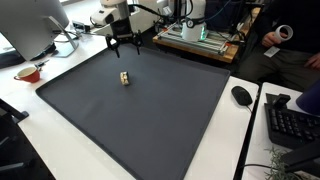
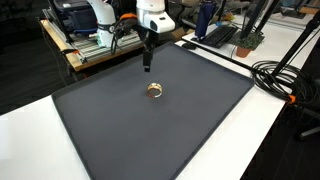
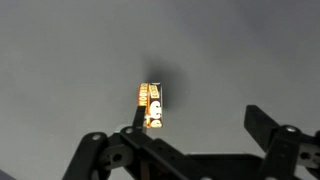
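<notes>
A small yellow and white ring-shaped object (image 1: pixel 124 77) stands on the dark grey mat (image 1: pixel 150 120). It also shows in an exterior view (image 2: pixel 154 90) and in the wrist view (image 3: pixel 152 105). My gripper (image 1: pixel 124 44) hangs above the mat, behind the object and apart from it; it shows in an exterior view (image 2: pixel 147 66) too. In the wrist view the two fingers (image 3: pixel 195 125) are spread wide with nothing between them; the object lies beyond the left finger.
A red mug (image 1: pixel 28 73) and a monitor (image 1: pixel 30 25) stand beside the mat. A mouse (image 1: pixel 241 95) and keyboard (image 1: pixel 290 120) lie on the white table. A cart with equipment (image 2: pixel 85 30) and black cables (image 2: pixel 285 75) lie around the table.
</notes>
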You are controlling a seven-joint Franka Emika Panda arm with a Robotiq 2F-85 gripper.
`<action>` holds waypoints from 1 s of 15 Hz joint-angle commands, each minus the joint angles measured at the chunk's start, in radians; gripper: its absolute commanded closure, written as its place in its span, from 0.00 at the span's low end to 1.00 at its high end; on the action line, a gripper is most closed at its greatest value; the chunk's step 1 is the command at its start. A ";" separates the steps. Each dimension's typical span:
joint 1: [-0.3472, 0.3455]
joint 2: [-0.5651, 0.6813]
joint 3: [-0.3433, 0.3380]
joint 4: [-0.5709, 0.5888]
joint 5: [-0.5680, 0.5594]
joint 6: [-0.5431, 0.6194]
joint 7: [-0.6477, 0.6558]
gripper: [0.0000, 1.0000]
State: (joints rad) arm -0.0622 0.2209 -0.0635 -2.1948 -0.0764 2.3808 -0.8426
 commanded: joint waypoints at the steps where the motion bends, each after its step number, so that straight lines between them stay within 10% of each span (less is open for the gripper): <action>1: -0.055 0.099 0.036 0.083 0.060 -0.018 -0.090 0.00; 15: -0.093 0.246 0.092 0.128 0.021 0.212 -0.189 0.00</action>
State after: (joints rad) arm -0.1263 0.4260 0.0100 -2.1041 -0.0449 2.5758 -1.0066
